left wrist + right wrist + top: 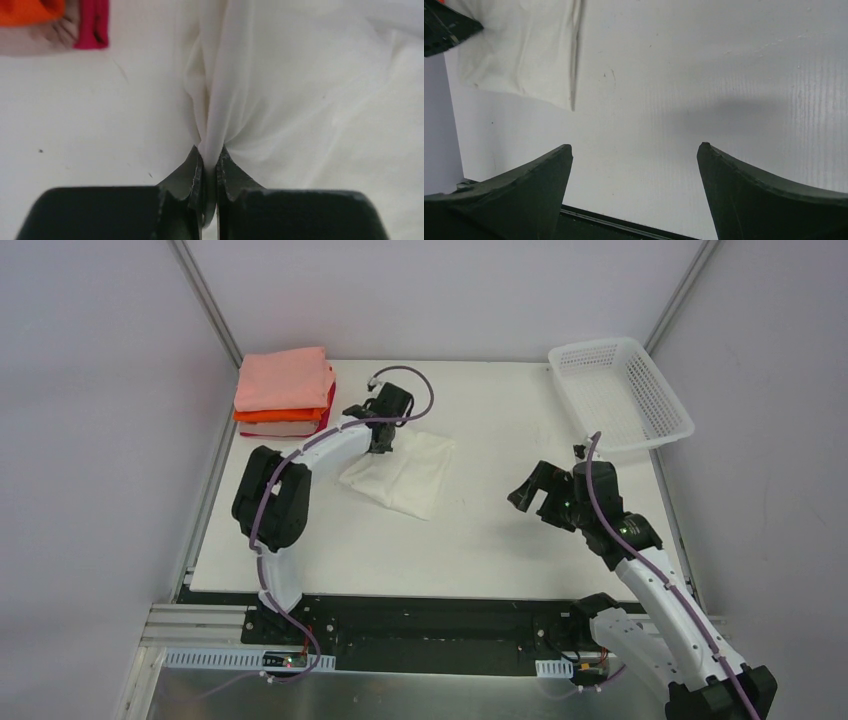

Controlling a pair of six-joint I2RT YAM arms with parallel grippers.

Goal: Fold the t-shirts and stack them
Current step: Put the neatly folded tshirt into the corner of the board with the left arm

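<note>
A folded cream-white t-shirt point(410, 472) lies on the table a little left of centre. My left gripper point(381, 443) is at its far left edge and is shut on a pinched fold of the cream-white t-shirt point(300, 90), cloth bunched between the fingertips point(196, 165). A stack of folded t-shirts point(284, 390) sits at the back left: salmon-pink on top, orange, a pale one and crimson-red under it; its orange and crimson edges point(92, 22) show in the left wrist view. My right gripper point(533, 496) hovers open over bare table, right of the cream-white t-shirt point(519, 50).
A white plastic lattice basket point(620, 395) stands at the back right corner, overhanging the table point(500, 530) edge. Grey walls close in on both sides. A black rail runs along the near table edge point(624, 225).
</note>
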